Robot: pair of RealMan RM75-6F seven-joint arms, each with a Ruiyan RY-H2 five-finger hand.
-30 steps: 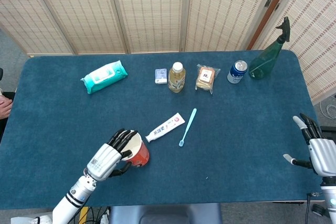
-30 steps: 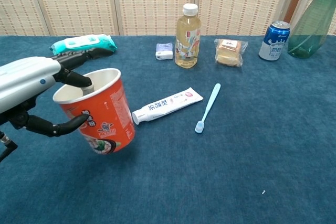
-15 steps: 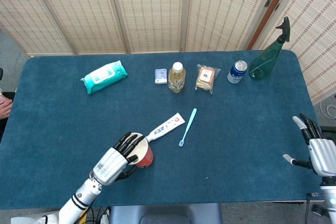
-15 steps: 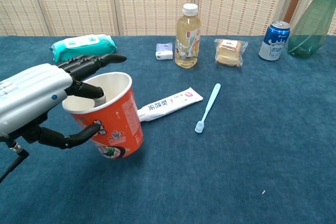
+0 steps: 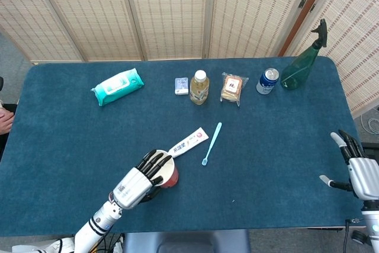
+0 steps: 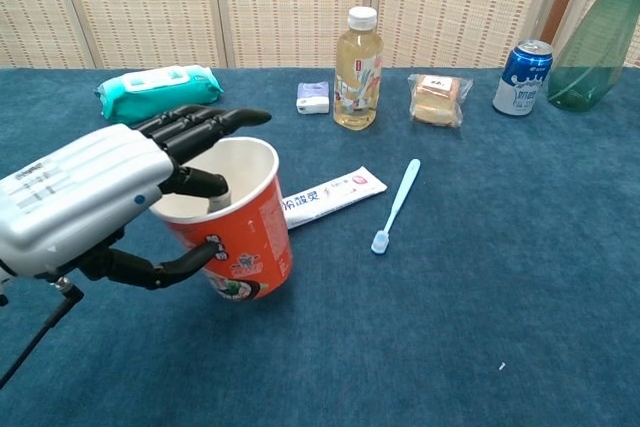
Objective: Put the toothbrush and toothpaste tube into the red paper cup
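Our left hand (image 6: 85, 202) grips the red paper cup (image 6: 232, 219) near the front of the blue table (image 5: 278, 140), one finger hooked inside the rim and the thumb around the outer wall, the mouth tilted up and slightly to the left. The toothpaste tube (image 6: 332, 194) lies flat just to the cup's right and a little farther back, its near end hidden behind the rim, its long axis running up and away to the right. Just beyond it lies the light-blue toothbrush (image 6: 396, 206), bristle head toward us and handle pointing away. Our right hand (image 5: 357, 167) hangs at the table's far right edge, fingers spread, holding nothing, well apart from both. We judge the left hand much the nearer.
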